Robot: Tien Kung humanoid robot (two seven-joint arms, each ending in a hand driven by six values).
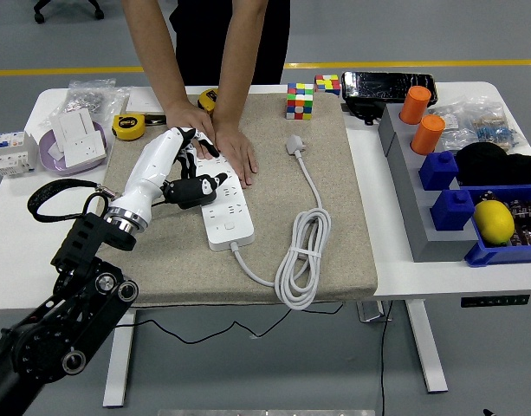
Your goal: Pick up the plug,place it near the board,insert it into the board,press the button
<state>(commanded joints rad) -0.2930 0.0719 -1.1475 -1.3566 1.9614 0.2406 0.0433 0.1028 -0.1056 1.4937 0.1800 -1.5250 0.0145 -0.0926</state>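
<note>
My left hand (180, 160) is over the far-left part of the white board (223, 201), white shell, dark fingers (198, 144) reaching toward the person's hands. Whether those fingers are spread or curled I cannot tell from here. The black plug (194, 191) sits on the left side of the board just under my hand, touching the board's top; I cannot tell if it is fully seated or if the hand is gripping it. Its black cable (61, 192) loops off to the left over the counter (40, 251). The board lies on the beige mat (334, 208), long axis running from the person toward me. The person at the far side has both hands (222, 143) pressed flat on the far end of the board. The board's own white cord (304, 260) runs from its near end, coils on the mat to the right, and ends in a white plug head (295, 145) further back. Off the mat: yellow tape measure (128, 126) far left, two colour cubes (301, 100) at the far edge, orange cups (421, 120) and a lemon (495, 222) in the blue bins on the right. Right arm is out of shot.
</note>
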